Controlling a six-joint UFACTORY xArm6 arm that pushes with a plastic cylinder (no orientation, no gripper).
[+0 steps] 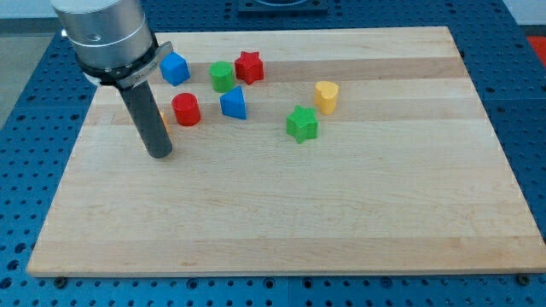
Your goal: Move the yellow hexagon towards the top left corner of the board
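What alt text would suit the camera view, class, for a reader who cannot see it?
My tip rests on a wooden board, partly hiding a yellow block near a red cylinder. Blue, green, red and yellow blocks cluster toward the view's top.

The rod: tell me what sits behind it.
A sliver of a yellow-orange block peeks out behind the rod, beside the red cylinder. Its shape is hidden. My tip rests below.

The board [281,205] is pale matt wood (grain showing), the rod [147,119] dark and matt below brushed metal.
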